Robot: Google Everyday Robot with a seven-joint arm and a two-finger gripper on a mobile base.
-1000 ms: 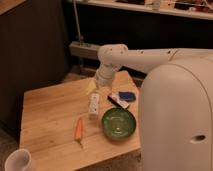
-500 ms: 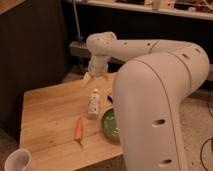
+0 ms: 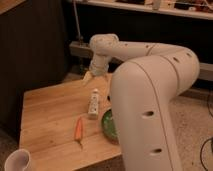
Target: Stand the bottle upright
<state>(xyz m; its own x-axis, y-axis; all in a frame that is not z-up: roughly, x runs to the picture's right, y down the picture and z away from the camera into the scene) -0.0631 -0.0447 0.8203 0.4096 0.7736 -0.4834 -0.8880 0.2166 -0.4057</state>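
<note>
The bottle (image 3: 93, 103) lies on its side around the middle of the wooden counter (image 3: 47, 107), its long axis running roughly up and down the frame and its narrower end pointing toward the top. Nearest to me, at the bottom left corner of the frame, I see the rim of a white cup (image 3: 17, 161). The bulky white arm (image 3: 150, 100) fills the lower right, and it hides part of a green bowl (image 3: 107, 125) that sits just to the lower right of the bottle. An orange carrot (image 3: 78, 129) lies to the lower left of the bottle, near it but apart, and almost parallel to it. Farther back, the arm curves in from the right, and the claw (image 3: 89, 76) hangs over the far edge of the counter, above the bottle in the frame and clear of it. The claw is released. Behind it all is a dark wall with a pale shelf (image 3: 145, 9) across the top of the frame.
</note>
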